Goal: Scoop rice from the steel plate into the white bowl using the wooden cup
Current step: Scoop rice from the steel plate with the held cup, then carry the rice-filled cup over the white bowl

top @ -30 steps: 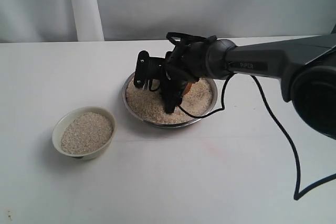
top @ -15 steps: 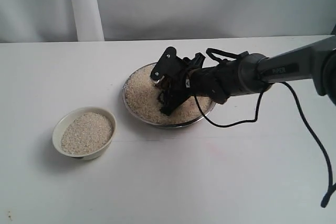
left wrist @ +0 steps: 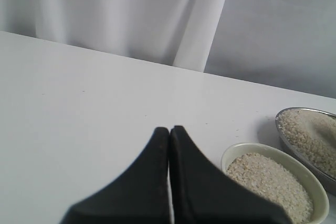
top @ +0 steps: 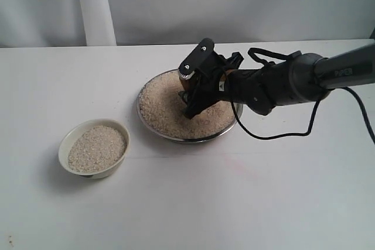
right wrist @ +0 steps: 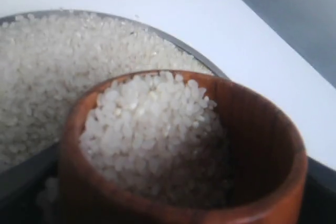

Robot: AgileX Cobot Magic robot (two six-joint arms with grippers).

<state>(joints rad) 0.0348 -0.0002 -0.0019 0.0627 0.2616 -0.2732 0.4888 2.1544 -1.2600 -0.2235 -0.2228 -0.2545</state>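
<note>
Over the steel plate (top: 147, 123), your right gripper (top: 189, 88) clamps the wooden cup (right wrist: 262, 145), which carries a mound of rice (right wrist: 147, 124). Your left gripper (left wrist: 169, 130) hangs with its jaws pressed together near the white bowl (top: 63, 147), which is filled with rice and apart from the plate.

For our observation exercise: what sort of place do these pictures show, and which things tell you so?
Probably a robot lab or test bench, not a kitchen: a white table backed by a plain curtain, and a black robot arm holding a wooden cup of rice over a steel plate.
</note>
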